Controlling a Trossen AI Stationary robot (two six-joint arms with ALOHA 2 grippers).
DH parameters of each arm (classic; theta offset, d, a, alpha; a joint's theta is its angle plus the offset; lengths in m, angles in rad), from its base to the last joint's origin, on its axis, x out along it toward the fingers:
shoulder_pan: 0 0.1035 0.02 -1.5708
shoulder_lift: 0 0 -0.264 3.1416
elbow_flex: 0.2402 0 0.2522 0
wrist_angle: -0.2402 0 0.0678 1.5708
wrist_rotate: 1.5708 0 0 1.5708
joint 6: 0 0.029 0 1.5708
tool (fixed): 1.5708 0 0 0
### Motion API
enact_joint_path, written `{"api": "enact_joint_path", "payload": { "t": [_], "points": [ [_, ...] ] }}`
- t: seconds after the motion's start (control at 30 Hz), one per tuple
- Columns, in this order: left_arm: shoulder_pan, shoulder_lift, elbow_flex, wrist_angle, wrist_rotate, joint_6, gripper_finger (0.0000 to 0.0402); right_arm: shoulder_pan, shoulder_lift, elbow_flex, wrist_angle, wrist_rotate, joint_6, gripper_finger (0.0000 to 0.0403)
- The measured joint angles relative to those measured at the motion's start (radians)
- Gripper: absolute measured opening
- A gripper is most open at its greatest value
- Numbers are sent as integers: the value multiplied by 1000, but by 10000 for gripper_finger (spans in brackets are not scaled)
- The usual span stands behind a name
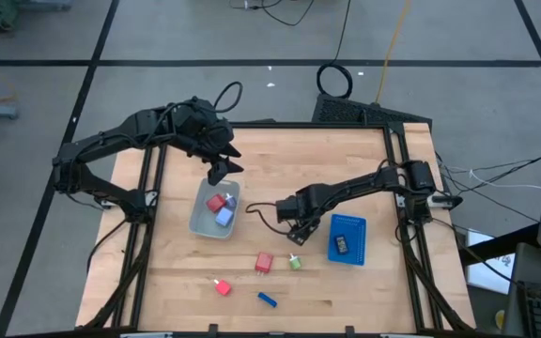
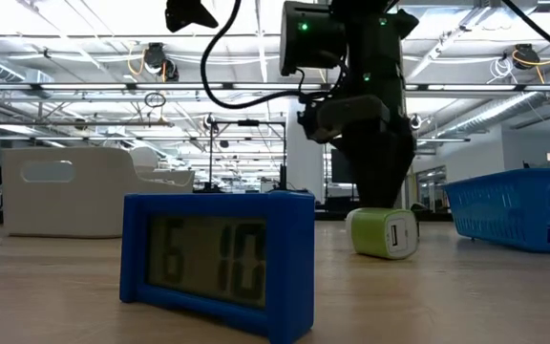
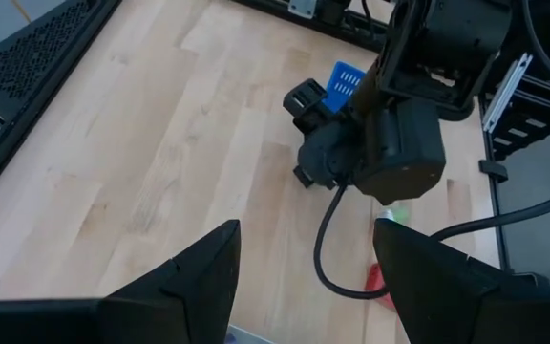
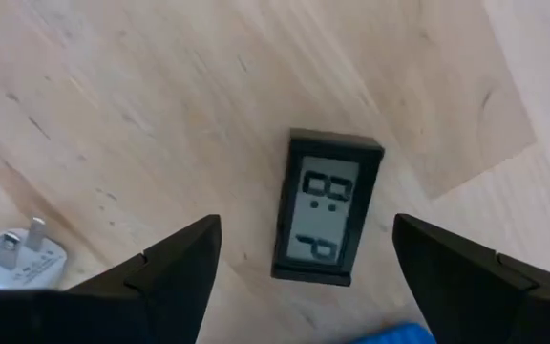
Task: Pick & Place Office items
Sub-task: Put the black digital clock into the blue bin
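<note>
A small black clock point(image 4: 325, 205) lies flat on the wooden table, display up. My right gripper point(image 4: 306, 225) hangs over it pointing down, open, one finger on either side and clear of it; in the high view the right gripper point(image 1: 298, 230) hides the clock. My left gripper point(image 1: 224, 172) hovers open over the far end of the grey tray point(image 1: 200, 223), nothing between its fingers point(image 3: 199, 272). The tray holds a red item point(image 1: 216, 202) and a lavender-blue one point(image 1: 224, 216). A green charger point(image 1: 295, 262) lies just nearer than the right gripper.
The blue tray point(image 1: 355, 252) to the right of my right gripper holds a black item point(image 1: 341, 245). Loose on the near table: a red block point(image 1: 264, 262), a red-and-white piece point(image 1: 222, 286) and a blue clock point(image 1: 268, 300), which stands close before the low camera point(image 2: 218, 258).
</note>
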Motion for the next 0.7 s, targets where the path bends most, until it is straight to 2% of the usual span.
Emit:
{"api": "enact_joint_path", "payload": {
  "t": [0.7],
  "points": [
    [0, 0, 0, -1, 1, 5, 244, 0, 0, -1, 19, 33, -23, 306]
  ]
}}
